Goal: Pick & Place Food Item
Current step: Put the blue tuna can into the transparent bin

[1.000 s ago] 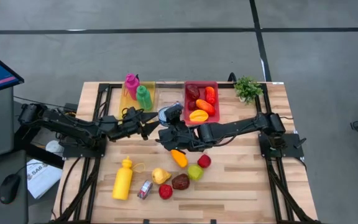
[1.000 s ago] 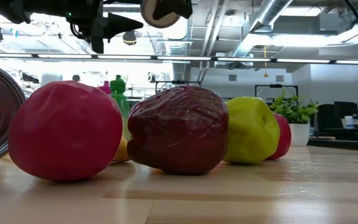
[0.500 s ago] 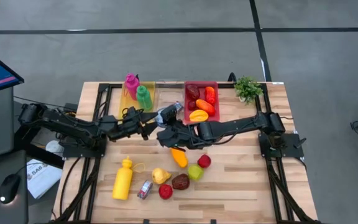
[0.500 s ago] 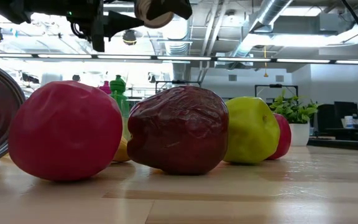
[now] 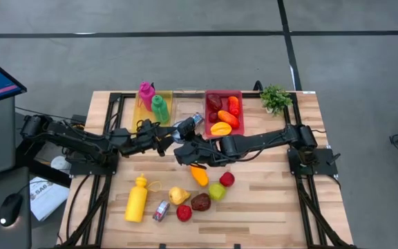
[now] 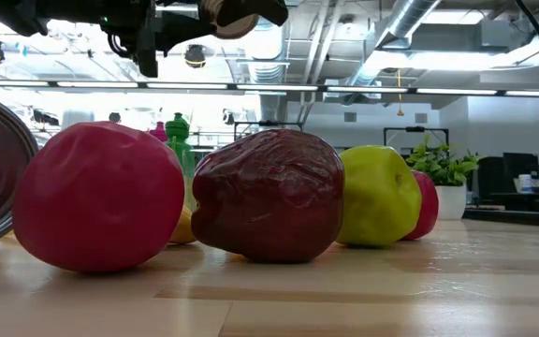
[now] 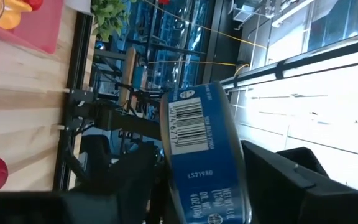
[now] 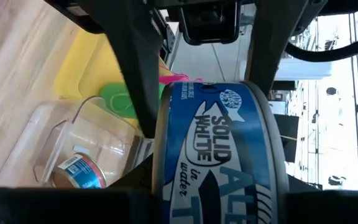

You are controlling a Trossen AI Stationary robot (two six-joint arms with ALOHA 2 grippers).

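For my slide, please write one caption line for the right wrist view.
Right tool holds a blue tuna can up between the left tool's fingers, above the yellow bin and clear bin.

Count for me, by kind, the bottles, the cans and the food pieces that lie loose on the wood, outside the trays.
Bottles: 1 (yellow bottle)
Cans: 1 (one on the table)
Loose food pieces: 6 (orange, green, yellow, dark red, two red)
Total: 8
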